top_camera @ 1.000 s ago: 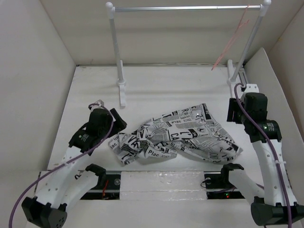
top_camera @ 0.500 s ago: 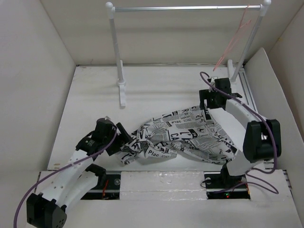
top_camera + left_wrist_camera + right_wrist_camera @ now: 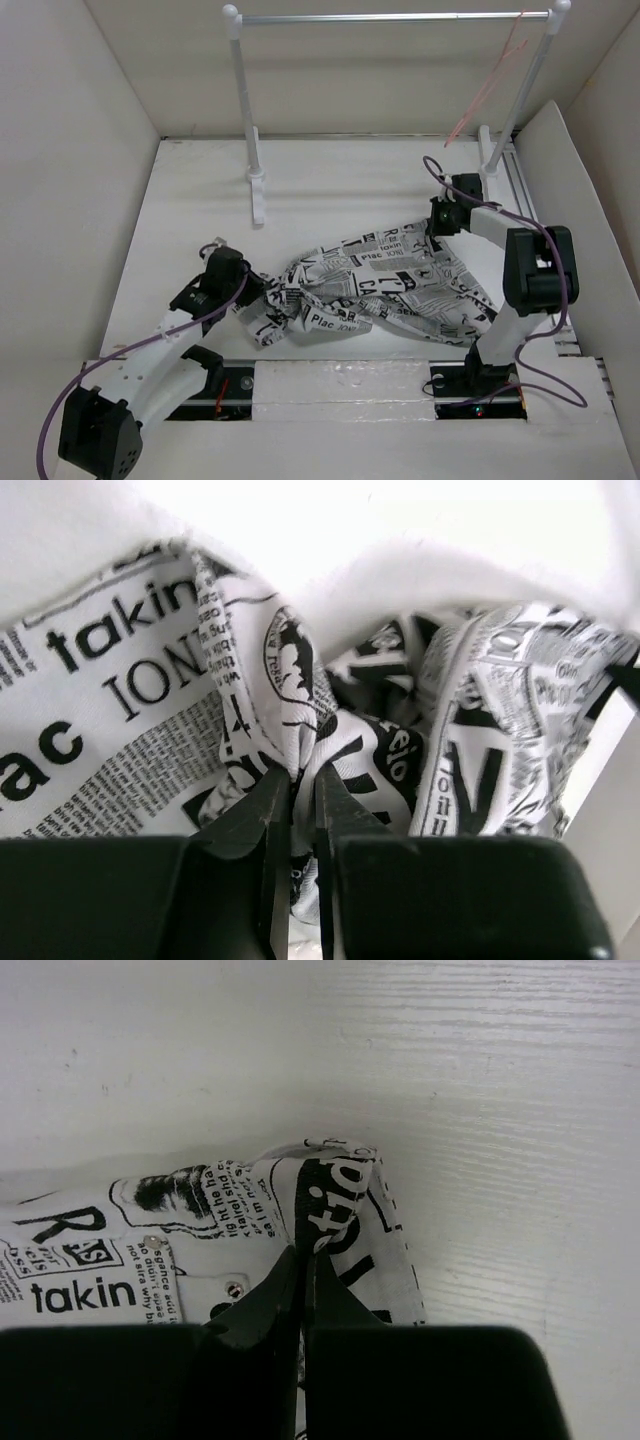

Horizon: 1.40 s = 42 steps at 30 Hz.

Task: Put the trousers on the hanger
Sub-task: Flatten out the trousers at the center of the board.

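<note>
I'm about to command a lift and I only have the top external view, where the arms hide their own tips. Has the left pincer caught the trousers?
Observer: Yes. The left wrist view shows the left pincer shut on a raised fold of the trousers, with cloth pinched in it.
Operator: And the other one?
Observer: The right pincer is shut too, on a folded-over edge of the fabric, with bare table just beyond it.
Operator: Any hardware near that grip?
Observer: Two small metal studs sit on the fabric just left of that pincer, outside the pinch.
</note>
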Available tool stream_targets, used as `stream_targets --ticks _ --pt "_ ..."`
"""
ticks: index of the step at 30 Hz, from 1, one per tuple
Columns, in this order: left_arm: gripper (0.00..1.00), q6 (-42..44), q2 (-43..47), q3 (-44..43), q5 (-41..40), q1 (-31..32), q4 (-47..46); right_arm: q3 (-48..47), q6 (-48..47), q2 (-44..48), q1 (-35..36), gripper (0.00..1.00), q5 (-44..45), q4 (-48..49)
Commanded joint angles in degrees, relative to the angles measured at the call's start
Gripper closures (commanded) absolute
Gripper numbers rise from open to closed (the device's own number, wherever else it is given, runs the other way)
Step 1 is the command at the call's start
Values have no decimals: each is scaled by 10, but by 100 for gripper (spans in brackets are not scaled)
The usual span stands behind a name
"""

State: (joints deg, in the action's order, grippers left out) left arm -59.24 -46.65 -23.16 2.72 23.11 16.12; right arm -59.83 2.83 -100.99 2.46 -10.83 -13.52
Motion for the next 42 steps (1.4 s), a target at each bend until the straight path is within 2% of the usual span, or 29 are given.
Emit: stream_targets --ticks 1,3,7,9,10,11,14,17,18,19,20,21,22,23,24,25,27,29,32,33,34,35,36,37,39,40,41,42 --pt "100 33 21 -86 -87 -3 -8 -4 -6 32 -17 100 -37 37" --pt "100 71 17 -129 -119 -9 12 0 -3 62 -26 100 -21 11" --pt "100 131 -7 -288 -185 -9 90 45 28 215 -50 100 47 -37" --pt "100 162 -12 -352 -229 -9 143 71 30 332 -69 100 77 -75" --pt "100 170 -12 -373 -229 -9 156 71 31 332 -69 100 91 -84" --pt "100 178 -17 -392 -240 -9 169 76 32 375 -89 100 102 -95" --pt "100 218 -56 -449 -257 -9 207 86 28 408 -120 100 131 -92" --pt "100 267 -128 -477 -270 -14 195 51 28 362 -155 100 134 -73" --pt "88 301 -203 -477 -248 -31 143 -6 27 281 -155 100 153 -68" --pt "88 307 -204 -477 -248 -32 143 -6 27 280 -155 100 153 -68" --pt "64 309 -235 -482 -223 -32 125 -31 24 252 -155 100 161 -78" --pt "45 319 -293 -497 -208 -32 102 -54 25 195 -155 100 176 -86" --pt "33 328 -325 -518 -189 -38 79 -100 26 170 -155 100 181 -97" --pt "23 323 -360 -551 -168 -38 93 -123 27 148 -155 91 183 -108" --pt "19 323 -417 -624 -162 -38 108 -142 17 119 -155 77 169 -119" --pt "17 323 -435 -654 -156 -38 128 -177 13 110 -155 67 162 -127" --pt "17 321 -446 -690 -147 -38 140 -187 6 110 -155 47 173 -132" --pt "17 311 -417 -657 -160 -38 125 -161 4 140 -155 26 162 -122" --pt "20 271 -323 -515 -192 -38 89 -95 -5 195 -128 23 113 -121" --pt "21 239 -272 -428 -192 -50 81 -67 -7 216 -114 26 86 -114" --pt "21 223 -249 -385 -175 -60 60 -40 -4 261 -99 38 84 -113" --pt "23 211 -225 -347 -162 -66 50 -11 0 286 -71 79 82 -109" --pt "24 201 -188 -286 -149 -66 35 46 2 307 -55 96 56 -95" --pt "24 196 -176 -264 -122 -66 32 72 1 328 -38 100 43 -91" --pt "24 186 -155 -222 -85 -61 39 117 2 369 12 100 17 -121" --pt "24 170 -149 -211 -76 -28 42 133 -1 380 37 100 3 -115" --pt "23 158 -143 -202 -81 -8 44 146 1 385 67 87 -12 -103" --pt "21 145 -134 -179 -83 7 49 155 -10 374 131 75 -36 -89"
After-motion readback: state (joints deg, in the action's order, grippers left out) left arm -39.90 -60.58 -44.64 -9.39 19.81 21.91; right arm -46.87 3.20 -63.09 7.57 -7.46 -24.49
